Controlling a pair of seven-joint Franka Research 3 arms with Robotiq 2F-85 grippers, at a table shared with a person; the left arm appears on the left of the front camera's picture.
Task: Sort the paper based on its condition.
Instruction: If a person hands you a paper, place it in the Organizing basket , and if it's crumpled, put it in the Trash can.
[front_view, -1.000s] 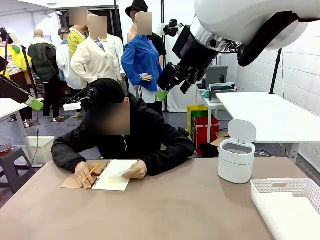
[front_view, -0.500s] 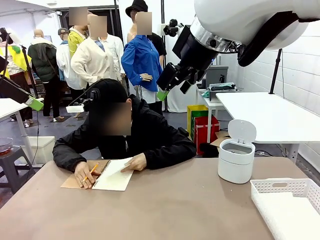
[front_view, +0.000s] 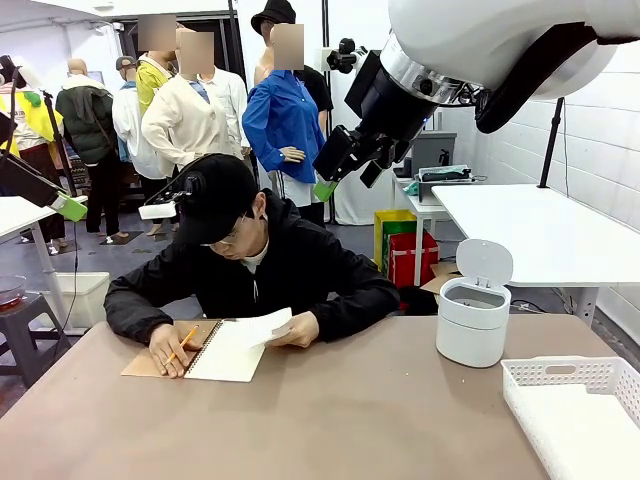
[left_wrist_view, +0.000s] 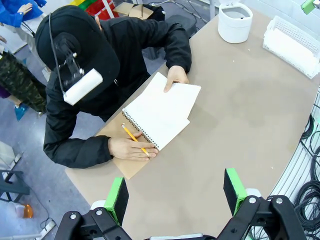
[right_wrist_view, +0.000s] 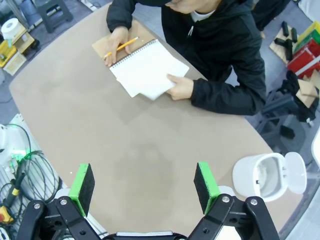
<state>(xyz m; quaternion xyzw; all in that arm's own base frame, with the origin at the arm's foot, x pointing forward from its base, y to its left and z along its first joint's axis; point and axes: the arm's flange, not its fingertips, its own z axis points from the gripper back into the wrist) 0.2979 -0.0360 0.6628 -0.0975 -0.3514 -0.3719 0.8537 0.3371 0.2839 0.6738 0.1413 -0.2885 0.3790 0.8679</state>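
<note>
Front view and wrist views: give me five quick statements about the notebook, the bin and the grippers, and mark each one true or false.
1. The white bin has its lid up. True.
2. The notebook lies closed. False: it is open, and the person's hand holds its top sheet at the edge.
3. The right gripper is open and holds nothing. True.
4. The pencil lies loose on the table. False: the person's other hand holds it.
5. The left gripper is shut on paper. False: it is open, above the table.
</note>
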